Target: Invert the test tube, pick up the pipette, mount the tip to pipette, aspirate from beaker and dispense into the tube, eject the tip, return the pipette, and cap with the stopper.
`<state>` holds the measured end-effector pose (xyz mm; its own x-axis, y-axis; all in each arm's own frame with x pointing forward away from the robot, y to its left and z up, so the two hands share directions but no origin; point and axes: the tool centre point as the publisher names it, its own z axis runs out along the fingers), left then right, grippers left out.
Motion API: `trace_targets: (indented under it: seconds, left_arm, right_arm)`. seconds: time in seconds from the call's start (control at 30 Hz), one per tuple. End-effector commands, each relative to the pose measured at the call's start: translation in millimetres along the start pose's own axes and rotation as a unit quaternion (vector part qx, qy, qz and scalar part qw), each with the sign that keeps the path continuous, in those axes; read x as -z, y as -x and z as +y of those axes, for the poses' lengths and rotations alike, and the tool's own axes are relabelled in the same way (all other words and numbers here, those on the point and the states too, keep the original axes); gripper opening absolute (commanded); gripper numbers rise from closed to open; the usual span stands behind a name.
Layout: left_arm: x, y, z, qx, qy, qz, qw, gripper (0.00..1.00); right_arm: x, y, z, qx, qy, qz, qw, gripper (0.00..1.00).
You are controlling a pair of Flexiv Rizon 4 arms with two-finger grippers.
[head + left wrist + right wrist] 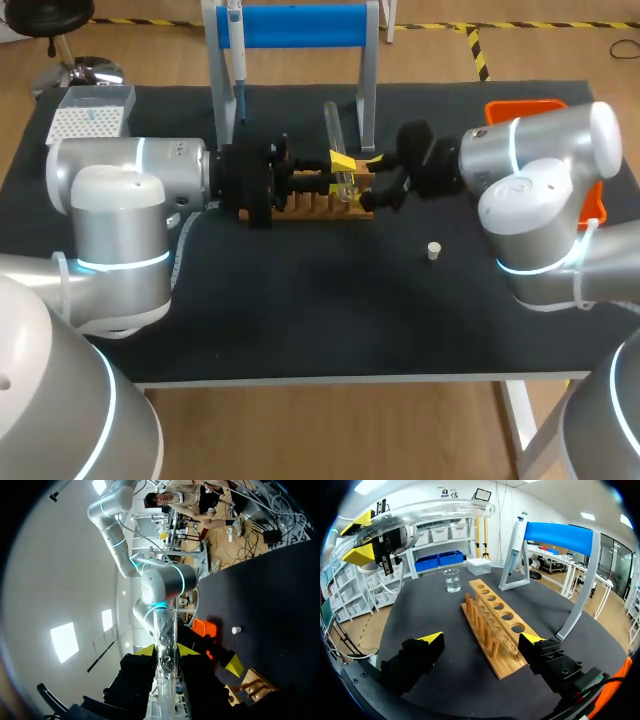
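A clear glass test tube (333, 130) is held above the wooden rack (310, 207), and my left gripper (342, 165) is shut on its lower part. In the left wrist view the tube (165, 645) runs straight out between the yellow tips of that gripper (165, 651). My right gripper (378, 183) stands open just right of the tube, with the rack (495, 622) under its spread fingers (432, 639) and nothing between them. From there the tube (425, 511) lies overhead. The pipette (235, 45) hangs on the blue stand (300, 25). A white stopper (433, 250) lies on the mat.
A tip box (88, 115) sits at the back left and an orange bin (525, 106) at the back right. The beaker (452, 580) with liquid stands beyond the rack's far end. The stopper (236, 629) lies apart from the rack (252, 687).
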<state>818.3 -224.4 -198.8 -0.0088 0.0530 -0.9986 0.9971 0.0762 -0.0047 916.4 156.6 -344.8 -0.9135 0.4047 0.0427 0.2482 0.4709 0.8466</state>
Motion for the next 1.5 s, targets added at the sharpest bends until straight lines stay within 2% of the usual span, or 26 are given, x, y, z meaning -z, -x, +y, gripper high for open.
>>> trace_targets:
  seconds: [0.03,1.4,1.5]
  left_arm:
    - [-1.0,0.0,-0.1,-0.001,0.001,0.000,1.000,0.00]
    - [-1.0,0.0,-0.1,-0.001,0.001,0.000,1.000,0.00]
    - [7.5,8.7,4.2,0.019,0.005,-0.008,1.000,0.00]
  right_arm:
    - [-1.9,-1.2,-0.9,0.000,-0.005,-0.004,1.000,1.00]
    - [-0.4,-1.8,-1.3,0.006,-0.008,-0.009,1.000,1.00]
    - [-0.4,-1.8,-1.3,0.006,-0.008,-0.009,1.000,1.00]
